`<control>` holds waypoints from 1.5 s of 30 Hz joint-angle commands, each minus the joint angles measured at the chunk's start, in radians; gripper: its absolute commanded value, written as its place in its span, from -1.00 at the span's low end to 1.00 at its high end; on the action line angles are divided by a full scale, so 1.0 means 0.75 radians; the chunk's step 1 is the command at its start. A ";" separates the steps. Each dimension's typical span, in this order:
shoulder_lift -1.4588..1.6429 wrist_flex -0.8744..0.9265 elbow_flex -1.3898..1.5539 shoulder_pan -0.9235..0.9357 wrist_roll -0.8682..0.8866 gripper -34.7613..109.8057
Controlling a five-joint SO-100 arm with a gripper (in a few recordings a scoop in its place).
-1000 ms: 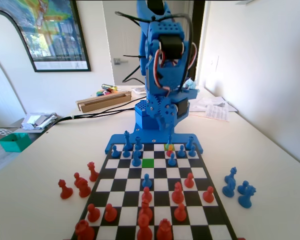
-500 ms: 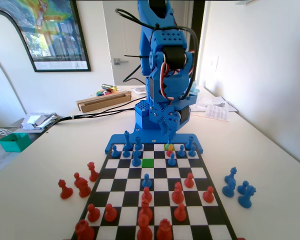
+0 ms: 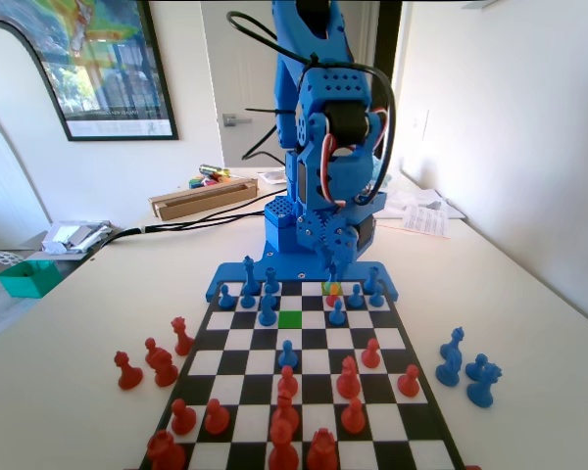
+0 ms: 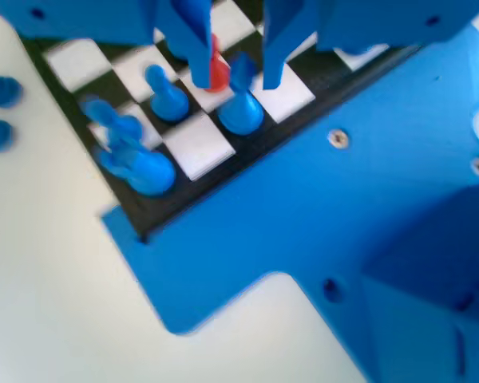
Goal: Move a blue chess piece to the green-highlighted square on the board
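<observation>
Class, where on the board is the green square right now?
In the fixed view, the green square lies left of centre in the board's third row from the arm, just right of a blue pawn.

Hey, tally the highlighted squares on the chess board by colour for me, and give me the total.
Green: 1, the green-highlighted square
Yellow: 1, the yellow square, partly hidden by pieces
Total: 2
</observation>
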 commanded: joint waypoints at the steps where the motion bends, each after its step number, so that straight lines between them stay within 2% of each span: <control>1: 0.006 -0.022 0.010 -0.035 -0.014 -0.34; 22: -0.053 -0.057 0.008 -0.053 -0.027 -0.40; 27: -0.053 -0.059 0.010 -0.051 -0.035 -0.51; 36: -0.051 -0.061 0.008 -0.055 -0.049 -0.51; 45: 0.049 0.125 -0.088 -0.031 -0.115 -0.51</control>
